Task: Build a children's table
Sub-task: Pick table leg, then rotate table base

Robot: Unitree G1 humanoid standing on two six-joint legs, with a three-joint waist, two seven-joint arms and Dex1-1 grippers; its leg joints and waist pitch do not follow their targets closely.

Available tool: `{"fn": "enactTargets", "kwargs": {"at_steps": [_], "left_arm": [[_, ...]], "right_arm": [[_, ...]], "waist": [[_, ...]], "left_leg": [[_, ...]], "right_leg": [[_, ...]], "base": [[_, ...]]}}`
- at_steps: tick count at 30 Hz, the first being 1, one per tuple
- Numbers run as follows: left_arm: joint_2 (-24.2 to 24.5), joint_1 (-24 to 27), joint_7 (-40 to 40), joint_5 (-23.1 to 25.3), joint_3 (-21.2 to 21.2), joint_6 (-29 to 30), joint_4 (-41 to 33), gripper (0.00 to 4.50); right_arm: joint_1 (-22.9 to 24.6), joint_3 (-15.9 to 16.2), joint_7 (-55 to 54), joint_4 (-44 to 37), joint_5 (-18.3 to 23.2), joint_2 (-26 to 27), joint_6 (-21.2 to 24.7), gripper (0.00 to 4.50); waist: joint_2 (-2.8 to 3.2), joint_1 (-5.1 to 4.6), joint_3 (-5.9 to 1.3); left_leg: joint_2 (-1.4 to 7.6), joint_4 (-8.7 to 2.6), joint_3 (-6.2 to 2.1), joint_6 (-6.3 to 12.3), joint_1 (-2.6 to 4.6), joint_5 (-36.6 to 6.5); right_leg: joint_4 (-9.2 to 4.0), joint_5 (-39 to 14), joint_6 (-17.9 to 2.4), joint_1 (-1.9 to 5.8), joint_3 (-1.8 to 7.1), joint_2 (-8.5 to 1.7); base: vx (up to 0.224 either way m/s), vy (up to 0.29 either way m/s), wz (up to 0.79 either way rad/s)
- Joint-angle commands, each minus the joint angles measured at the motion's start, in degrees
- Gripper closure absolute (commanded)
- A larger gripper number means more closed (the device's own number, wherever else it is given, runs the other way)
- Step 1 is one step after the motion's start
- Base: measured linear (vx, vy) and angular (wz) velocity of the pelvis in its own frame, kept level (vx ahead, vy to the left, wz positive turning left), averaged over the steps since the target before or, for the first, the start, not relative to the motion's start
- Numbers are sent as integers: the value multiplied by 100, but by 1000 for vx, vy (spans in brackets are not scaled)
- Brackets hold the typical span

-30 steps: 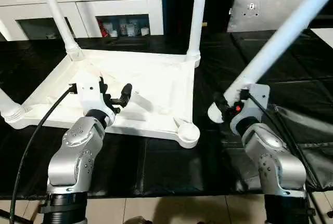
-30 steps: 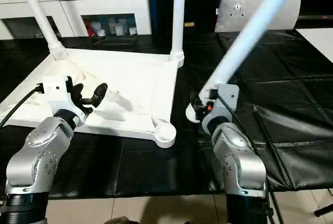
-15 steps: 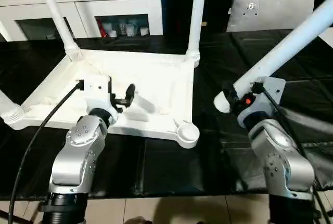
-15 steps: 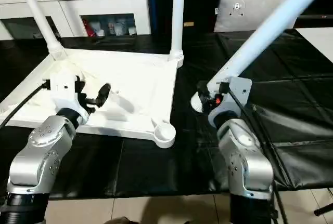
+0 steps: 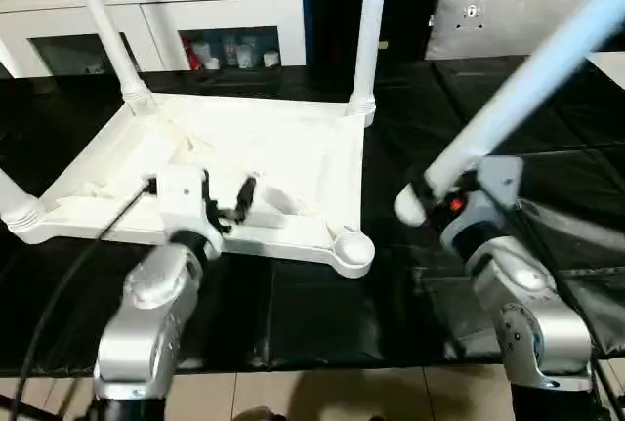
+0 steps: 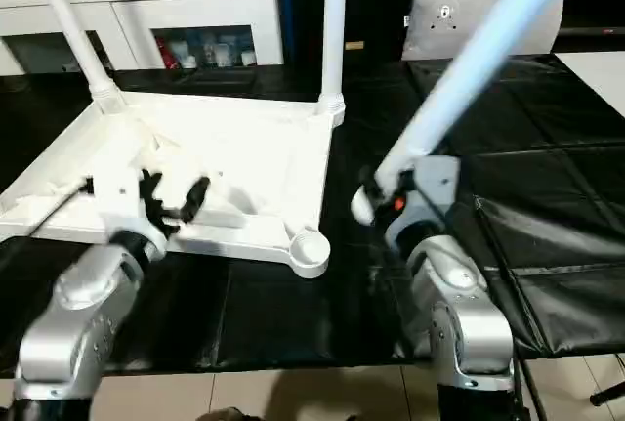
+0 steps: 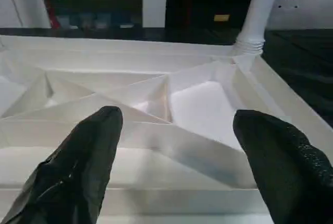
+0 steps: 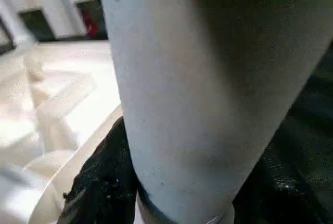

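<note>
Trouble could come from a few spots, going left to right. At nine o'clock on the black mat [image 5: 293, 314], a leg [image 5: 15, 198] stands in the near left corner of the upside-down tabletop [image 5: 273, 138]. At eleven o'clock a second leg [image 5: 103, 21] leans in its far left corner, and at twelve o'clock a third leg [image 5: 369, 21] stands straight in the far right corner. If the tabletop gets bumped, these legs could wobble or tip.

The left gripper [image 5: 227, 203] hangs over the near rim with its two black fingers [image 7: 78, 161] spread wide, holding nothing. The ribs of the tabletop show between them. My guess is that if this arm drops lower it could push the tabletop along the slick mat, and the empty hole would slide away.

That empty socket [image 5: 352, 248] sits at six o'clock, at the near right corner. It waits for the last leg.

The right gripper [image 5: 437, 202], at three o'clock, squeezes the fourth leg [image 5: 527, 89] close to its bottom end. The long part sticks far up toward one o'clock. Because so much leg hangs above the grip, I think it could twist or slip in the fingers. The bottom tip is beside the socket, not over it. If it comes down slanted, it could hit the rim and jam.
</note>
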Motion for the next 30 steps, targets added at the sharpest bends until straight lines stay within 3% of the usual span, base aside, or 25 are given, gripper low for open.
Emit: {"fn": "enactTargets", "kwargs": {"at_steps": [1, 2, 3, 4, 7, 8, 9, 12, 16, 17, 18, 19, 20, 25, 28, 30], "left_arm": [[31, 15, -24, 24, -43, -34, -75, 58], [34, 9, -22, 33, -48, -31, -65, 58], [34, 2, -22, 36, -52, -21, -59, 58], [32, -32, -67, -12, -54, 59, -31, 58], [209, -150, -464, -34, -210, 33, 82, 58], [469, -313, -891, 81, -461, -83, 265, 58], [524, -355, -1009, 81, -516, -89, 307, 58], [889, -694, -1863, 53, -870, -92, 691, 58], [1258, -1212, -2785, 184, -1199, -266, 1407, 75], [1508, -1494, -3447, 266, -1476, -605, 1816, 75], [1508, -1494, -3447, 266, -1476, -605, 1816, 86], [1573, -1570, -3626, 280, -1548, -704, 1930, 96], [1626, -1633, -3817, 282, -1601, -805, 2035, 96], [1943, -2085, -5034, 347, -1963, -1286, 2708, 138], [2018, -2533, -5739, 523, -2247, -1639, 3441, 166], [2023, -2720, -5893, 723, -2402, -1893, 3822, 173]], "right_arm": [[3, 156, 215, -197, 146, -59, 67, 259], [-3, 195, 262, -191, 137, -77, 57, 259], [-12, 216, 289, -180, 120, -86, 33, 259], [-63, 183, 333, -121, 191, -28, 13, 259], [-214, 198, 408, 40, 157, -35, -24, 259], [-324, 210, 534, 168, 201, -57, -42, 259], [-347, 216, 552, 197, 195, -75, -57, 259], [-511, 219, 646, 400, 147, -221, -145, 259], [-709, 184, 821, 590, 136, -315, -351, 259], [-777, 227, 816, 668, -53, -392, -581, 259], [-777, 227, 816, 668, -53, -392, -581, 259], [-800, 241, 810, 694, -96, -413, -609, 259], [-811, 269, 900, 696, -42, -445, -496, 259], [-822, 324, 1154, 755, 64, -541, -522, 259], [-801, 359, 1383, 823, 148, -594, -598, 259], [-809, 344, 1382, 865, 161, -568, -601, 259]], "waist": [[-90, 3, -290], [-89, 0, -289], [-144, -3, -290], [-155, 10, -288], [-129, 29, -287], [-207, 32, -283], [-175, 49, -287], [-180, 55, -279], [-174, 59, -323], [-170, 67, -334], [-175, 76, -328], [-181, 77, -353], [-146, 80, -354], [-146, 67, -353], [-168, 80, -332], [-151, 90, -335]], "left_leg": [[515, -507, -326, 124, 97, -1624], [517, -508, -325, 130, 98, -1630], [518, -507, -319, 141, 91, -1604], [513, -503, -315, 151, 91, -1569], [537, -522, -329, 101, 112, -1605], [533, -537, -333, 101, 108, -1625], [523, -538, -340, 91, 120, -1670], [556, -559, -340, -65, 167, -1773], [581, -571, -340, -129, 124, -1403], [562, -556, -327, -105, 131, -1330], [540, -554, -316, -64, 122, -1271], [552, -543, -311, -65, 112, -1109], [582, -537, -313, -63, 116, -1015], [596, -541, -298, -13, 138, -1060], [576, -540, -283, -16, 156, -1217], [603, -547, -306, -58, 150, -1240]], "right_leg": [[-601, -2796, 190, 178, 444, -677], [-606, -2802, 202, 177, 442, -678], [-613, -2797, 207, 181, 447, -682], [-609, -2827, 198, 180, 448, -690], [-613, -2840, 189, 163, 455, -689], [-600, -2818, 200, 160, 463, -681], [-583, -2857, 199, 159, 462, -685], [-577, -2806, 164, 141, 487, -705], [-442, -1797, -170, 206, 539, -735], [-415, -1685, -246, 208, 545, -742], [-445, -1715, -233, 202, 548, -738], [-378, -1494, -324, 245, 557, -755], [-344, -1289, -436, 248, 558, -762], [-342, -1178, -620, 255, 558, -755], [-396, -1514, -592, 258, 566, -783], [-392, -1604, -584, 275, 563, -799]], "base": [[0, 0, 0], [0, 0, 0], [0, 0, 0], [0, 0, 0], [0, 0, 0], [0, 0, 0], [0, 0, 0], [0, 0, 0], [0, 0, 0], [0, 0, 0], [0, 0, 0], [0, 0, 0], [0, 0, 0], [0, 0, 0], [0, 0, 0], [0, 0, 0]]}}
